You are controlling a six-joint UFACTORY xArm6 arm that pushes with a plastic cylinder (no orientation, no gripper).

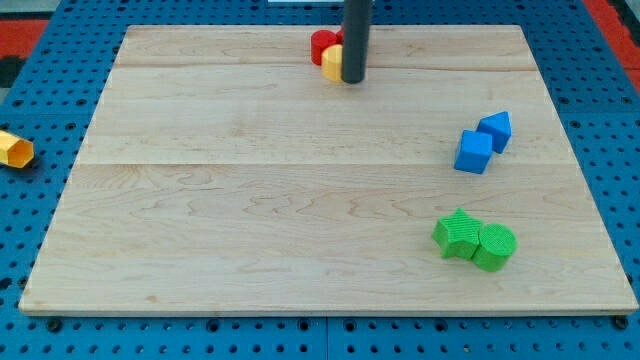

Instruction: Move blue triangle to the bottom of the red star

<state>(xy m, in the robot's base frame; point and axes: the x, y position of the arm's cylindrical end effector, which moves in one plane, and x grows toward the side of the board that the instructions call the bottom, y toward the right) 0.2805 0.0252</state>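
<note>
Blue triangle (496, 130) at the right of the frame, above mid-height, on the wooden surface (250, 200); its lower-left side touches a blue cube (474, 152). Red block (323, 46), shape largely hidden, near the top centre of the frame, well apart from the blue pair. A yellow block (332, 64) sits against its lower left, also partly covered. The dark rod descends from the top edge, and my tip (352, 80) rests just at the yellow block's right side, close beside the red block and far from the blue triangle. No claw is fitted to this arm, so no released or clenched state can be told. Lower right of the frame: a green star (458, 234) touching a green cylinder (494, 246) on its right. Far left, off the wooden surface on the blue pegboard (60, 330), lies a yellow-orange block (14, 150), cut by the frame edge
</note>
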